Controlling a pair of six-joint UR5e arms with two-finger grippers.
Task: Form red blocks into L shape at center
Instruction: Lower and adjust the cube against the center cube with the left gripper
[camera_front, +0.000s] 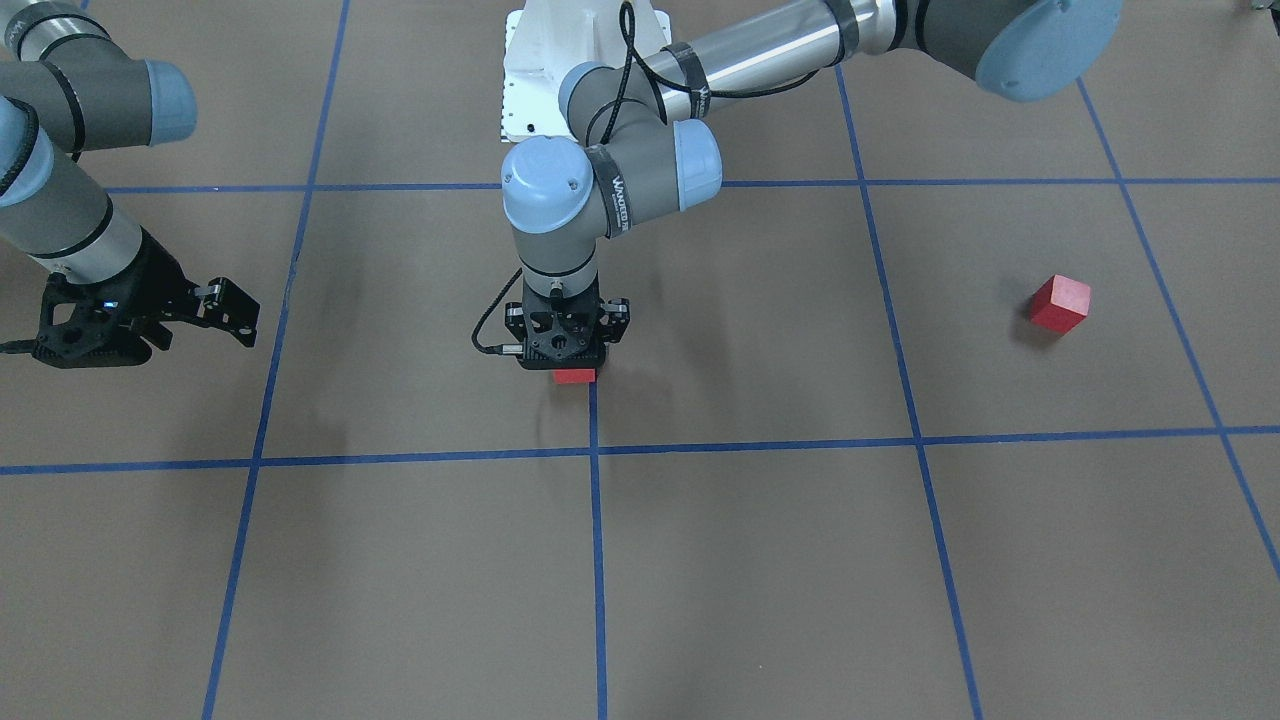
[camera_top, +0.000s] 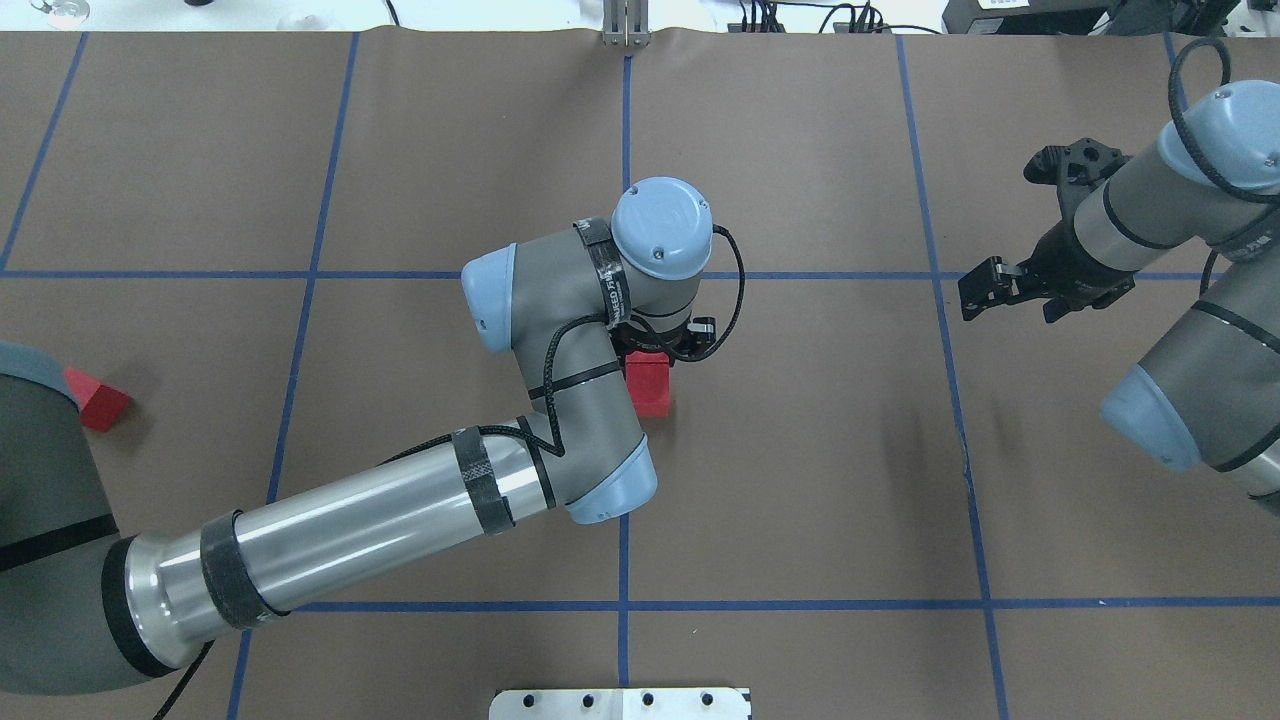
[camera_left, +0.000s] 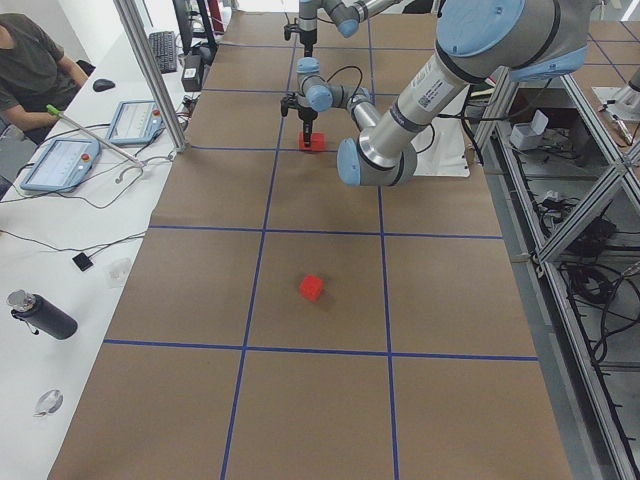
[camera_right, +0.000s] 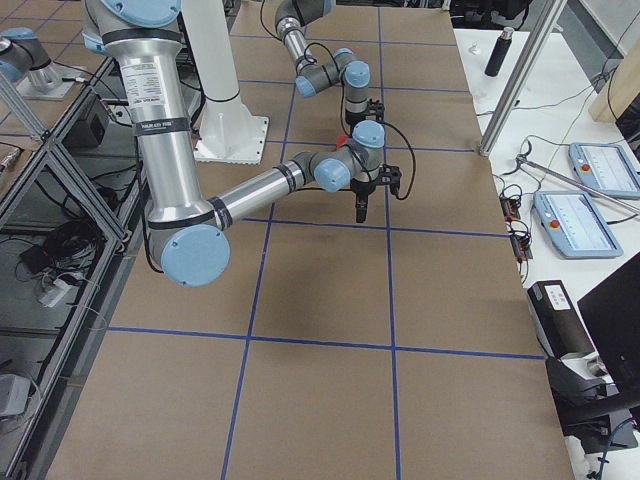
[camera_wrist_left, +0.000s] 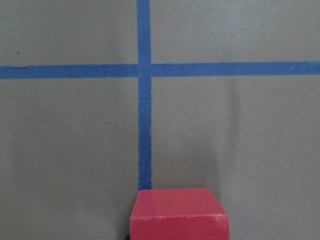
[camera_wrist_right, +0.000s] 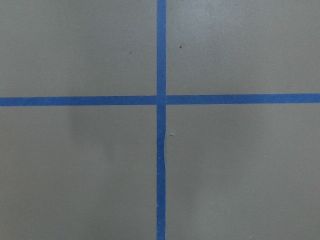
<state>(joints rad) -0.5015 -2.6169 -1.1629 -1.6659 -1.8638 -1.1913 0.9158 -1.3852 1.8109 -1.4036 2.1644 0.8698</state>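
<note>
Pointing straight down at the center, left hand, red block just beneath, cannot tell grip

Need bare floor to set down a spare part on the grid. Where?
Bare: the square between the red blocks and the right gripper, and the whole row on the operators' side. Crowded: the center, under the left gripper. A loose red block sits on the robot's left.
</note>
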